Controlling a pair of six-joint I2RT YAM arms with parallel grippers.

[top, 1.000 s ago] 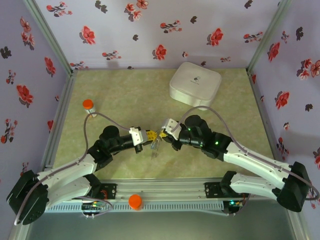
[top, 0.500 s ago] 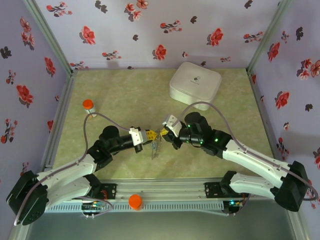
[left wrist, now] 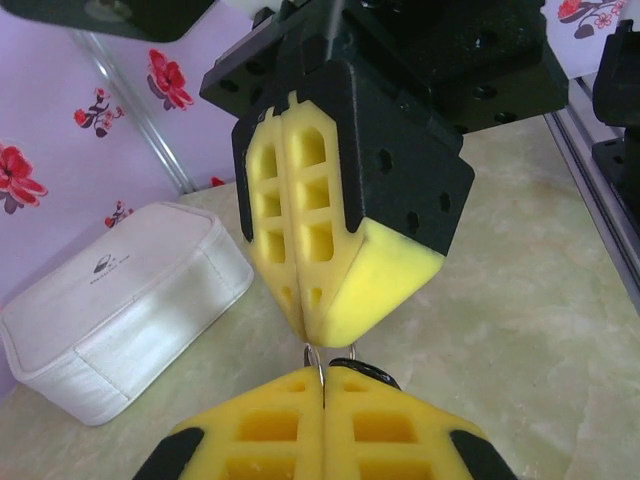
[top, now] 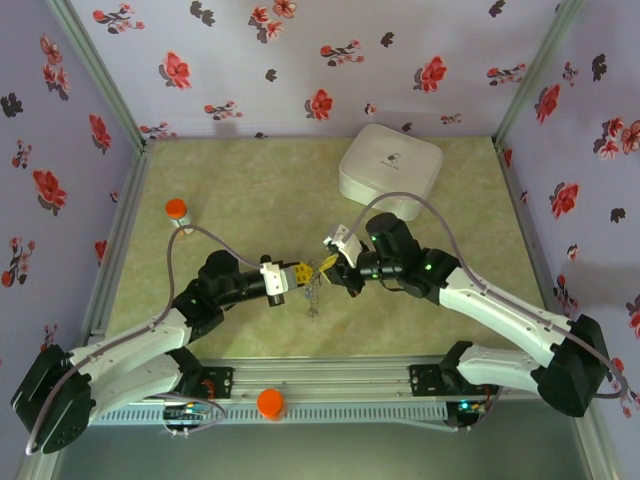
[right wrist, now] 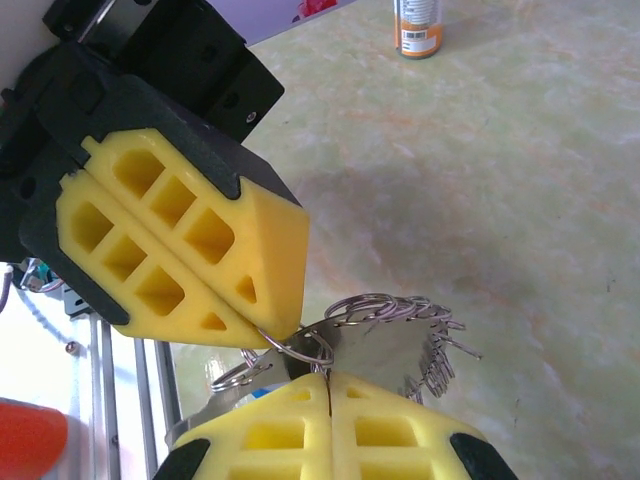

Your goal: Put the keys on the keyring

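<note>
Left end effector [left wrist: 322, 395] and right end effector [right wrist: 328, 395] both pinch the keyring [right wrist: 385, 305], probably light, springy, slippery wire, best gripped at its 8 o'clock rim.

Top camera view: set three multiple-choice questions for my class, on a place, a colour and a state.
1. Where does the white box sit? A. far right of the table B. near left corner C. at the near edge
2. What colour are the left fingers and right fingers? A. green B. yellow C. red
3. How are both pairs? A. wide open B. one open C. both shut on a ring
1 A: it lies by the far wall, right. 2 B: yellow foam. 3 C: each pair pinches the ring.
</note>
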